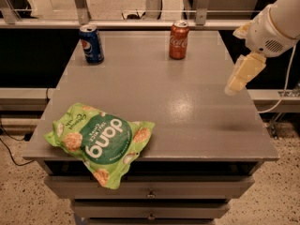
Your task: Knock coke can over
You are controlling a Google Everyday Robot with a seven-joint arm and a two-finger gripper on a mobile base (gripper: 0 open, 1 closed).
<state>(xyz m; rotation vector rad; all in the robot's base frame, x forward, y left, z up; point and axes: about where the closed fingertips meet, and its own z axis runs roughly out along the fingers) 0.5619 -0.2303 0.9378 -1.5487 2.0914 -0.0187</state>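
- coke can point(179, 40) stands upright near the far edge of the tabletop point(187, 111), right of centre, well apart from the blue Pepsi can point(92, 43) at the far left
- end effector point(243, 74) hangs above the tabletop's right edge, well apart from the coke can; it is open
- green Dang chip bag point(101, 142) lies at the near left corner, overhanging the front
- step in hand looks like the approach; the next move calls for reaching left and farther back, then a sideways push high on the coke can to tip it
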